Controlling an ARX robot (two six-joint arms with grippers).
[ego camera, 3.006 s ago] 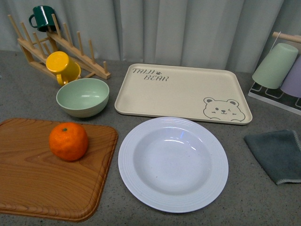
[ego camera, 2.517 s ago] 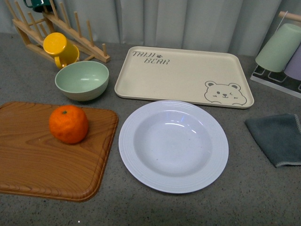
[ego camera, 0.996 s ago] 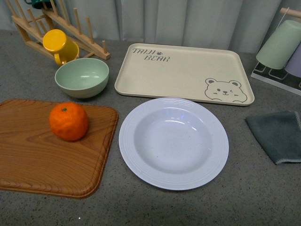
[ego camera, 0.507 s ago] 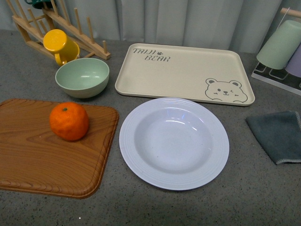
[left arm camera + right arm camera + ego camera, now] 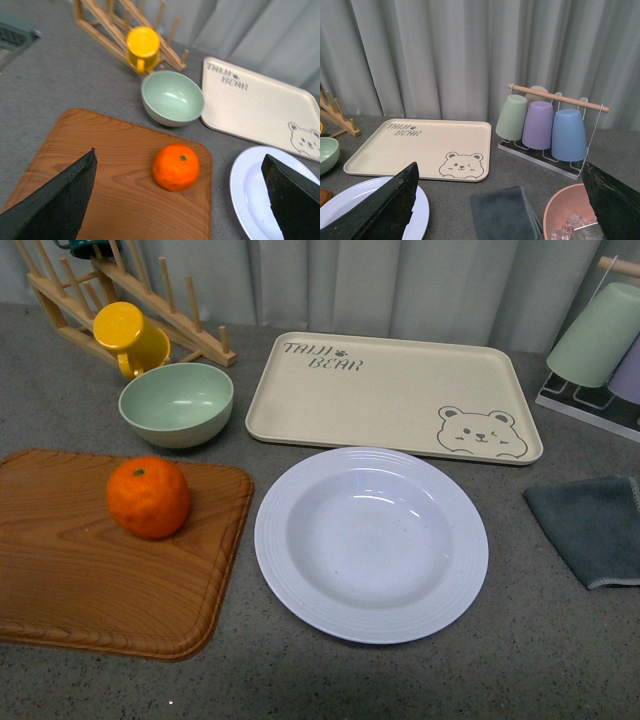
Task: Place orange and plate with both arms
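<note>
The orange (image 5: pixel 148 497) sits on a wooden board (image 5: pixel 90 580) at the left. It also shows in the left wrist view (image 5: pixel 176 167). The white ridged plate (image 5: pixel 300 590) lies on the grey table beside the board, in front of the beige bear tray (image 5: pixel 380 400). No gripper shows in the front view. My left gripper (image 5: pixel 180 200) is open, high above the board, with the orange well below its fingers (image 5: pixel 55 205). My right gripper (image 5: pixel 500 205) is open, high above the grey cloth (image 5: pixel 502 215); the plate's edge (image 5: pixel 422 210) shows beside one finger.
A pale green bowl (image 5: pixel 176 404), a yellow mug (image 5: pixel 126 334) on a wooden rack (image 5: pixel 180 315), a cup stand (image 5: pixel 590 350) with upturned cups and a grey cloth (image 5: pixel 590 525) stand around. A pink bowl (image 5: pixel 565 212) shows in the right wrist view.
Over three seconds the front view has tilted downward, so everything moved up in the picture. In the last second the scene holds nearly still. The orange and plate stay in place.
</note>
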